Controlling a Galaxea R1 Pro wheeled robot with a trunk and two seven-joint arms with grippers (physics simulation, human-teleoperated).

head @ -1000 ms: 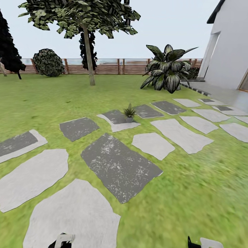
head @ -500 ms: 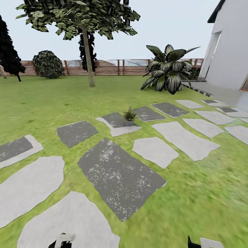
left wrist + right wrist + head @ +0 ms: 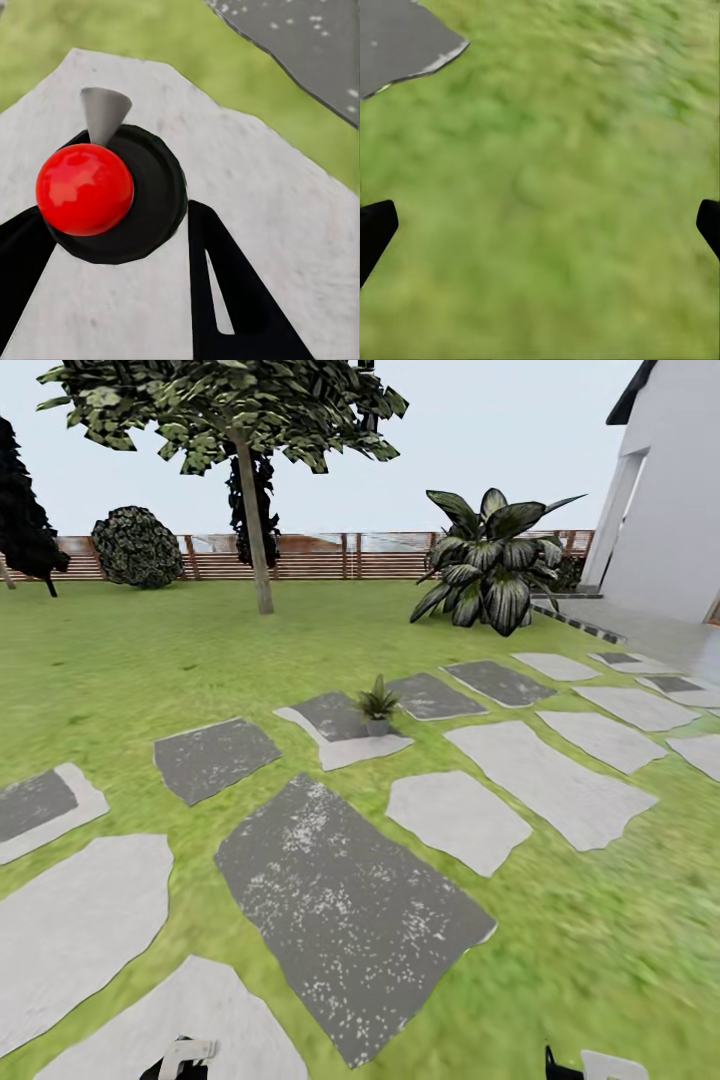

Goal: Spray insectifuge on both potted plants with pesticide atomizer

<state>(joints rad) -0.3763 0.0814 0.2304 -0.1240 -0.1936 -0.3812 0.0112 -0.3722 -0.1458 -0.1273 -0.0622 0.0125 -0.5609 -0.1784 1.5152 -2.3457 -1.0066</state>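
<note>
The pesticide atomizer [image 3: 101, 191], a black bottle with a round red top and a grey cone nozzle, sits between the black fingers [image 3: 232, 292] of my left gripper [image 3: 112, 225], which is shut on it above a pale stepping stone. One small potted plant [image 3: 378, 705] with pointed green leaves stands in a grey pot on a stepping stone several metres ahead, near the middle of the head view. My right gripper [image 3: 540, 225] is open over grass, its fingertips wide apart. Bits of both arms peek in at the head view's lower edge.
Grey and pale stepping stones [image 3: 340, 900] cross the lawn ahead. A large striped-leaf plant [image 3: 495, 572] stands far right by the white house [image 3: 670, 510]. A tree [image 3: 255, 510], a round shrub [image 3: 138, 546] and the wooden fence [image 3: 330, 555] lie beyond.
The whole head view has shifted: the stones and small plant sit lower and slightly larger, so the camera has moved forward. The arm tips stay in place at the lower edge.
</note>
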